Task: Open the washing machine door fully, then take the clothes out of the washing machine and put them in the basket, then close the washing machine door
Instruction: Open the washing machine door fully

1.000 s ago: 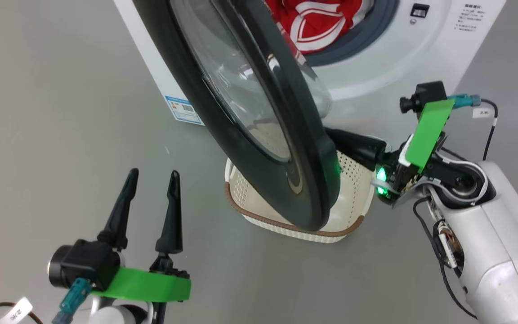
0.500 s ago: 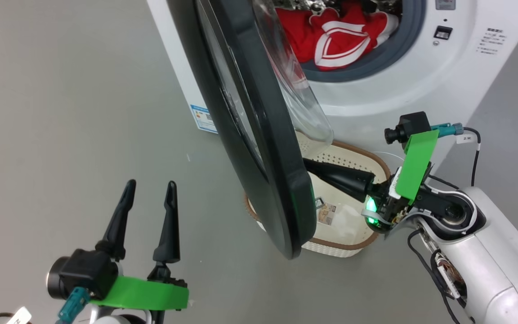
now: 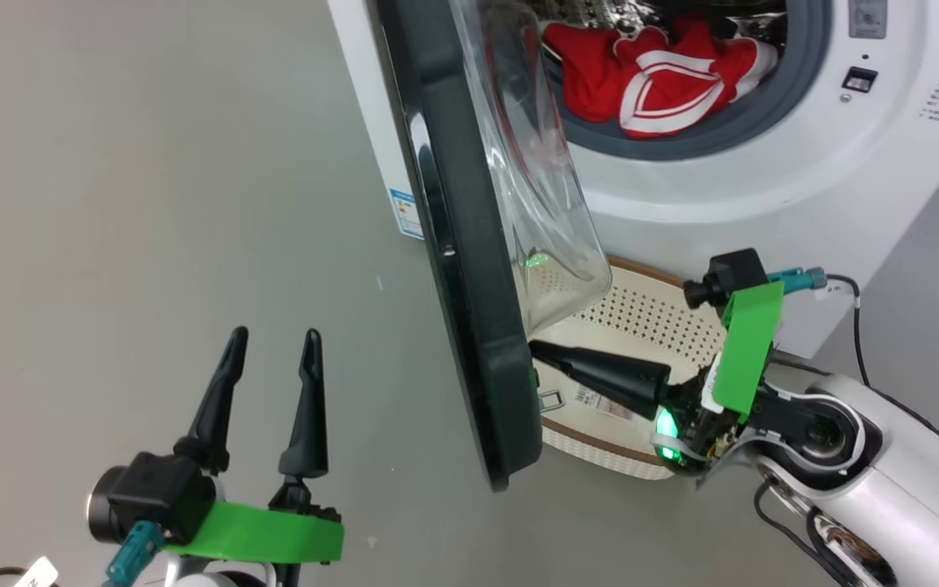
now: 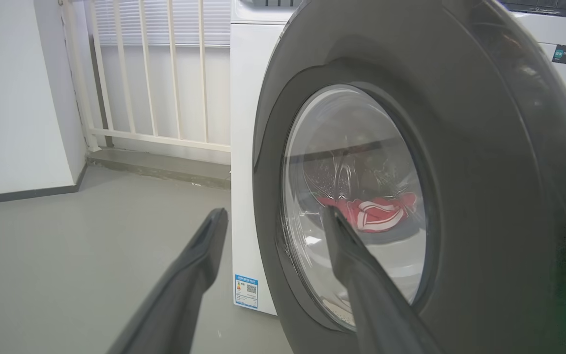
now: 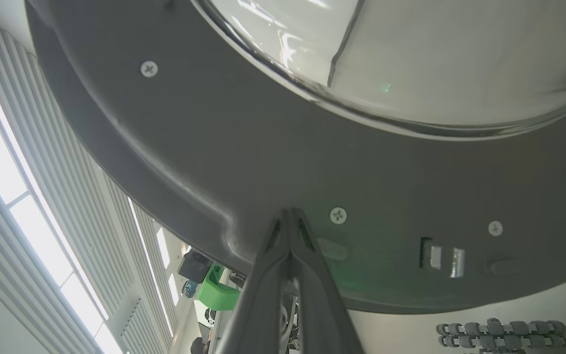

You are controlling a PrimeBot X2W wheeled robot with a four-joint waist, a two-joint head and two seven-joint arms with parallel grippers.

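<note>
The washing machine (image 3: 763, 187) holds the clothes (image 3: 657, 81) — the basket (image 3: 641, 314), a label (image 3: 600, 401).

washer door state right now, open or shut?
Open, though maybe not fully: the washing machine door stands swung out from the washing machine, with the clothes exposed in its opening.

Glossy black plastic washing machine door (image 3: 478, 326) at the tips of your matt dark right fingers (image 3: 600, 373), smooth clear glass bowl (image 3: 543, 204) above them, perforated plastic basket (image 3: 657, 314) beneath, red cloth clothes (image 3: 665, 81) beyond.

Grey floor (image 3: 111, 163), wht railing (image 4: 155, 73) nr wall (image 4: 13, 98), roller wheel (image 5: 501, 329).
</note>
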